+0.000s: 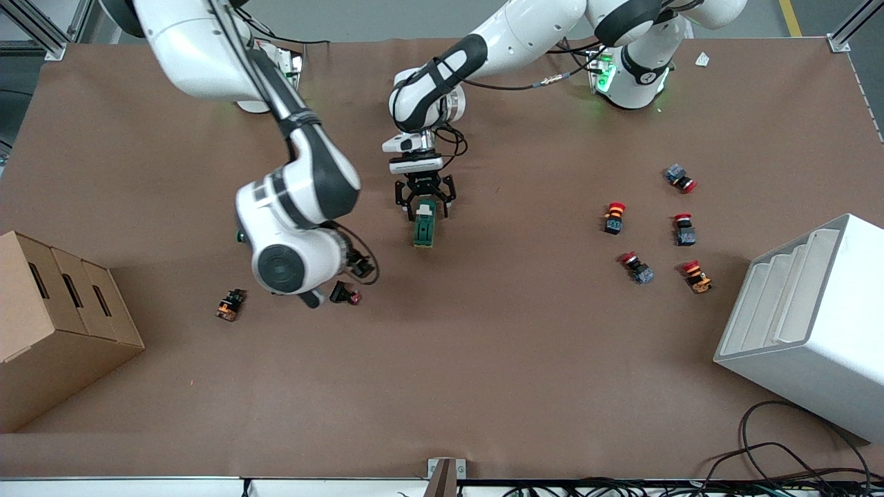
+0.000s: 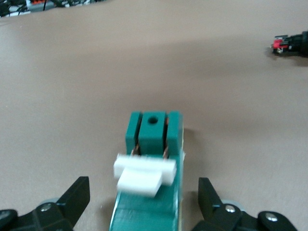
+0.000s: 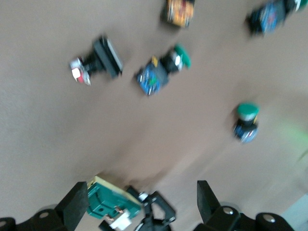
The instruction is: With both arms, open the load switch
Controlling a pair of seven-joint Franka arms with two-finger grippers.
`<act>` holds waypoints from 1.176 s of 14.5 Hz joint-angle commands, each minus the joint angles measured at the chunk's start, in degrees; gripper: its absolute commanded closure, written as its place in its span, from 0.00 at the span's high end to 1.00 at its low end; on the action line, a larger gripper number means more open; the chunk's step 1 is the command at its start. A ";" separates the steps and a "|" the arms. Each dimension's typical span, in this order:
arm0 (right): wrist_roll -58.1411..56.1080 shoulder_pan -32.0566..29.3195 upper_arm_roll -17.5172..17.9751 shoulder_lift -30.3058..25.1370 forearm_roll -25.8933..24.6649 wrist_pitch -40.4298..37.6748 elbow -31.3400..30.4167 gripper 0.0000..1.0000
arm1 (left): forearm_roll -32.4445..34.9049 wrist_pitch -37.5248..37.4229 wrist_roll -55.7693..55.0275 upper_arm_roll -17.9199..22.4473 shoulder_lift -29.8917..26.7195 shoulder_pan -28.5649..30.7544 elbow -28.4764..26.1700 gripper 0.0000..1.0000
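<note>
The load switch (image 1: 423, 231) is a dark green block with a white toggle (image 2: 143, 174), lying on the brown table near its middle. My left gripper (image 1: 424, 198) is low over the end of the switch that lies farther from the front camera. It is open, one finger (image 2: 76, 198) on each side of the block with a gap to both. My right gripper (image 3: 139, 202) is open and holds nothing. It hangs over the table toward the right arm's end from the switch (image 3: 108, 202). The right arm's wrist (image 1: 290, 259) hides most of that gripper in the front view.
A black button with a red tip (image 1: 345, 293) and an orange one (image 1: 230, 304) lie by the right wrist. Several red-capped buttons (image 1: 637, 268) lie toward the left arm's end, by a white rack (image 1: 808, 324). A cardboard box (image 1: 55, 324) stands at the right arm's end.
</note>
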 commanded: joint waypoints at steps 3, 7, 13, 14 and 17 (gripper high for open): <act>-21.56 -9.74 1.05 -6.40 -4.85 -3.72 -1.64 1.00 | -19.08 0.84 19.41 -0.36 -5.13 3.20 9.18 0.99; -39.75 -16.42 1.05 -10.70 -9.33 -6.18 -1.64 1.00 | -36.04 0.84 39.97 -0.36 -14.00 10.57 11.57 1.00; -64.73 -25.30 1.05 -16.42 -12.76 -6.19 -1.46 1.00 | -60.40 -5.74 68.27 -0.36 -28.07 28.05 12.18 1.00; -66.23 -26.10 1.05 -17.30 -13.73 -6.19 -1.38 1.00 | -62.25 -6.19 72.24 -0.36 -29.66 31.13 12.18 1.00; -67.39 -27.07 0.96 -17.84 -15.41 -6.19 -1.03 1.00 | -67.52 -6.63 81.99 -0.45 -32.92 40.80 12.19 1.00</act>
